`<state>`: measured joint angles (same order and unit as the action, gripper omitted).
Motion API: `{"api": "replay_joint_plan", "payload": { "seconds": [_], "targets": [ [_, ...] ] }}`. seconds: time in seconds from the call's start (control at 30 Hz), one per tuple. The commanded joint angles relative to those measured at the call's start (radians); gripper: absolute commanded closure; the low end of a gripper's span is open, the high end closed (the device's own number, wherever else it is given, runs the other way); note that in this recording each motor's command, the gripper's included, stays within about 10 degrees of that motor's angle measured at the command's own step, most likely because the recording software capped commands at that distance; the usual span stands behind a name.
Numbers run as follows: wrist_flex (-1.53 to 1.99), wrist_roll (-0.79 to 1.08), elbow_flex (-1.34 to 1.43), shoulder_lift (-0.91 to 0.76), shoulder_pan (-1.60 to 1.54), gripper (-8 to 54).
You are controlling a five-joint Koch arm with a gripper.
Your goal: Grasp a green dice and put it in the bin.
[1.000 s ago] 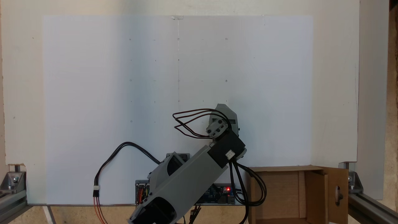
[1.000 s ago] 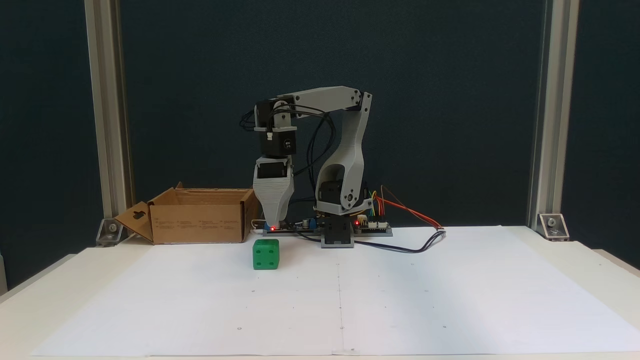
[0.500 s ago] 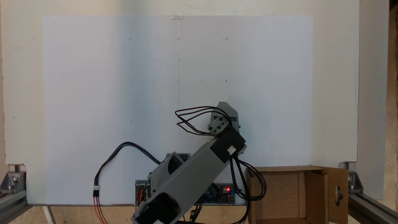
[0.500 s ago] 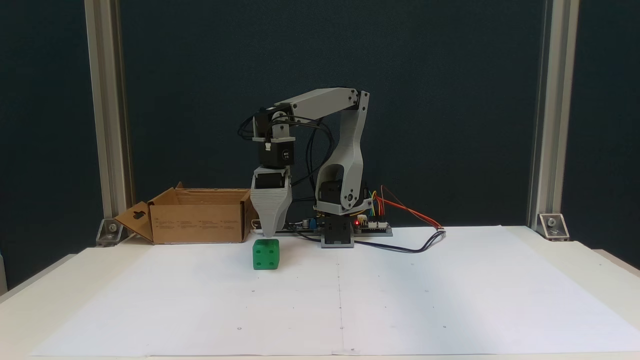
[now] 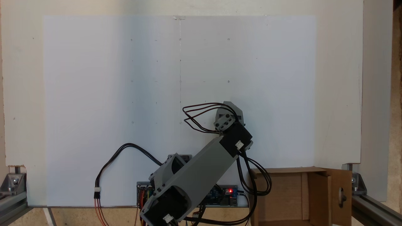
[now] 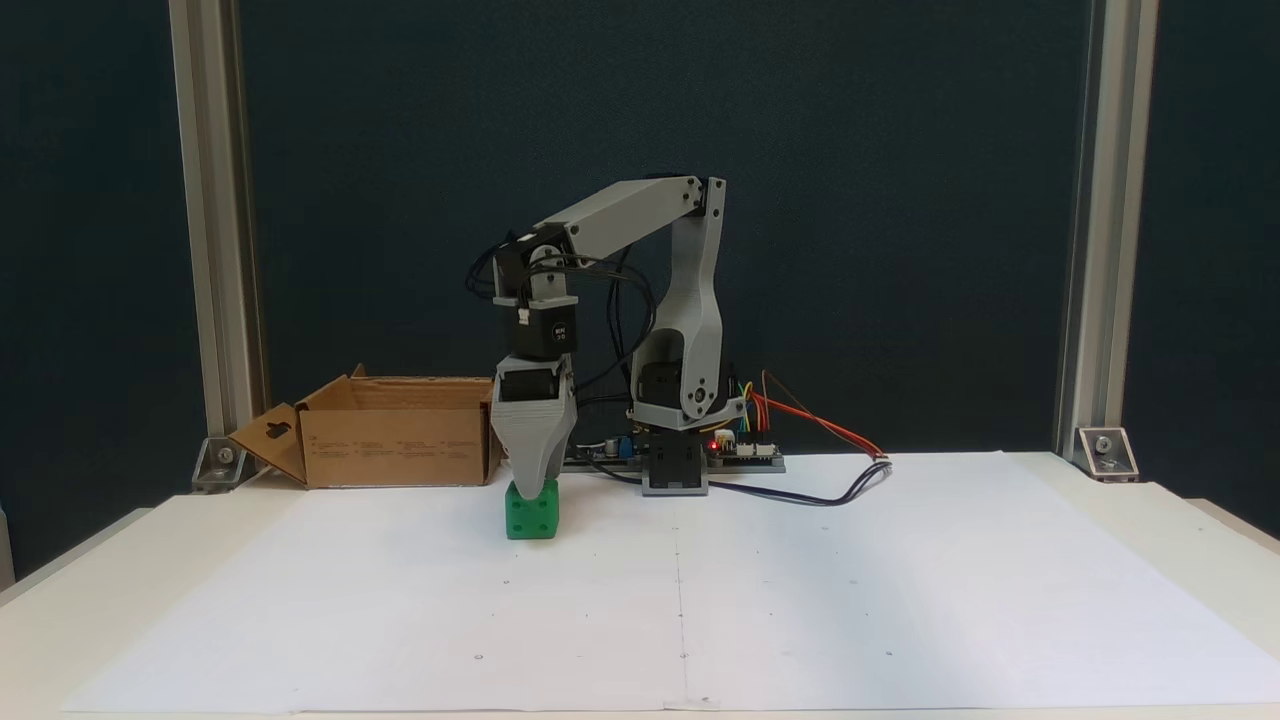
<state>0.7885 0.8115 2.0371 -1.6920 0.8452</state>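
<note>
The green dice (image 6: 530,513) sits on the white paper in front of the arm's base. My gripper (image 6: 533,491) points straight down, and its grey tip overlaps the dice's top edge. Just one tapered jaw shows from this side, so the gap between the jaws is hidden. In the view from above, the gripper (image 5: 231,110) and wrist cover the dice. The bin (image 6: 390,445), a brown cardboard box with upright flaps, stands left of the arm, behind the dice. From above, the bin (image 5: 284,170) lies at the lower right, its slotted flap (image 5: 340,196) on the right side.
A controller board (image 6: 745,455) with a red light and coloured wires sits beside the arm's base (image 6: 675,470). Black cables (image 5: 125,150) loop over the paper. Aluminium posts (image 6: 215,230) stand at the back corners. White paper (image 6: 850,600) spreads wide toward the front.
The arm has reached forward and lowered. The gripper tip has dropped from well above the dice down to its top. The dice has not moved.
</note>
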Motion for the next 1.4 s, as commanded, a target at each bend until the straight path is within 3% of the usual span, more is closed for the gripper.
{"api": "replay_joint_plan", "payload": {
  "seconds": [0.0,1.37],
  "targets": [
    [-0.015,-0.051,-0.018,-0.002,0.003,0.5],
    [-0.123,-0.049,0.054,0.077,0.018,1.8]
  ]
}}
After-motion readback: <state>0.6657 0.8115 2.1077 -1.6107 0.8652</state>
